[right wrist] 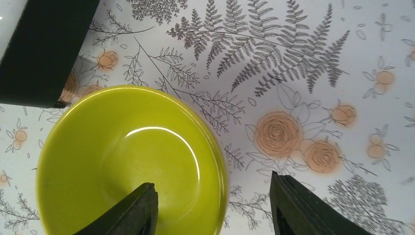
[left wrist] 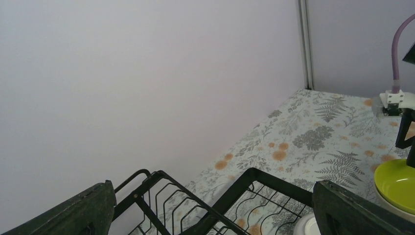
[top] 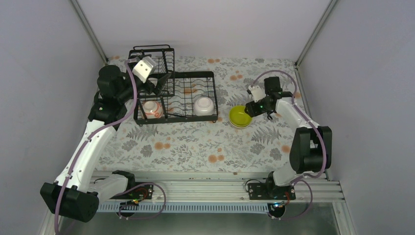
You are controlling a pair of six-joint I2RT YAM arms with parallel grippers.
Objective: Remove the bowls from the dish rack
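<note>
Green bowl (top: 239, 116) on table (top: 195, 147), right of rack (top: 195, 73); right gripper (right wrist: 213, 183) parted astride its rim, not gripping. Patterned bowl (top: 152, 108), white bowl (top: 204, 105) in rack; left gripper (top: 161, 84), wide open, just far of Patterned bowl, nearer arm.

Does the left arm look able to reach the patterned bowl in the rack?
Probably yes: the left gripper hovers open above the dish rack near the patterned bowl, nothing covering it, though rack wires stand close.
</note>
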